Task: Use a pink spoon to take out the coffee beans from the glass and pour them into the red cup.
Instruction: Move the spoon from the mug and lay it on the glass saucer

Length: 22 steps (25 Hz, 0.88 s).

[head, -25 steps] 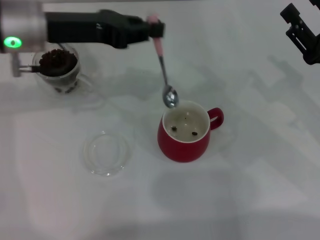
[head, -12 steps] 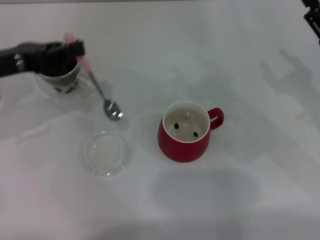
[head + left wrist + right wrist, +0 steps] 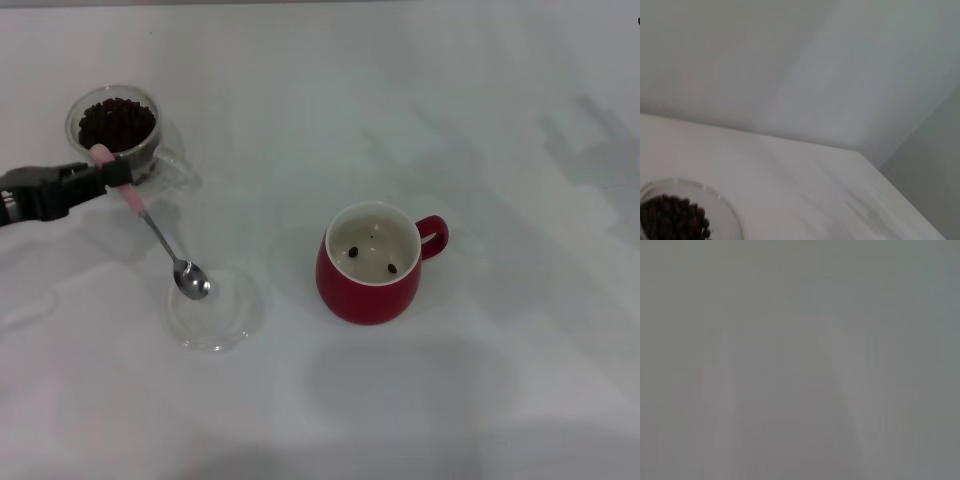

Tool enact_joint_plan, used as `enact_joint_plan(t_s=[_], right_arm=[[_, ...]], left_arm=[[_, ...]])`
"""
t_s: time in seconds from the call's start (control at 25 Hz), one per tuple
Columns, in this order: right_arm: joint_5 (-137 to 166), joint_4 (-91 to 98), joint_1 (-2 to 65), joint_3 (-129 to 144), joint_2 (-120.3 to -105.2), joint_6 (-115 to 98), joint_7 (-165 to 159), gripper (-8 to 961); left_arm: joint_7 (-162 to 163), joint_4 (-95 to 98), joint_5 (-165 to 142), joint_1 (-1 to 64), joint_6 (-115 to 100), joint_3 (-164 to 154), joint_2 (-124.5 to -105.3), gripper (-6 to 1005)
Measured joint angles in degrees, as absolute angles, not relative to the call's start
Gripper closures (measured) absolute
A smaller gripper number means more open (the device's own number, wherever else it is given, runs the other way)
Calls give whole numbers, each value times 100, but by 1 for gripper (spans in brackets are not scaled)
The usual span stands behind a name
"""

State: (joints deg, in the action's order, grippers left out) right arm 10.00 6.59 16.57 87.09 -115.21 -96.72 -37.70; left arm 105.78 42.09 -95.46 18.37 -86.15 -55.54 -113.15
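You are looking at a pink spoon (image 3: 152,230) with a polished silver metal bowl that is catching the light like a mirror; its slim handle is showing a smooth, pale pink coating. The left gripper (image 3: 105,180) is showing matt black, plastic-looking fingers clamped on that handle. The glass (image 3: 118,135) is appearing clear and glossy, and the coffee beans (image 3: 117,123) inside it are looking dark with a slight sheen. The red cup (image 3: 372,265) is showing glazed, shiny ceramic, deep red outside and creamy white inside. A flat clear glass dish (image 3: 214,308) is glinting faintly at its rim. The white table (image 3: 480,400) is looking smooth and matt.
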Motion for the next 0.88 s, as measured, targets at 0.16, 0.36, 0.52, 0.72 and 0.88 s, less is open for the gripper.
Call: enact_joint_plan(t_s=[0.16, 0.36, 0.52, 0.72, 0.88], right_arm=[[1001, 656, 1647, 8714, -11522, -9671, -3863, 245], [1016, 615, 1643, 8755, -11530, -9704, -3978, 245], [1033, 615, 1643, 8769, -11530, -9714, -3999, 245], [1046, 607, 1643, 8771, -11530, -9670, -4005, 245], [1029, 599, 1643, 8771, -11530, -9626, -4006, 245]], left_arm=[[10505, 4069, -9604, 1850, -8595, -5554, -11311, 866], [10412, 3970, -9814, 1818, -8275, -5554, -11491, 866], [10275, 3777, -9871, 1819, -8014, -5554, -11639, 866], [10223, 3655, -9846, 1846, -7975, -5442, -11746, 867], [10176, 3450, -9832, 1936, -7947, -5406, -11770, 866]])
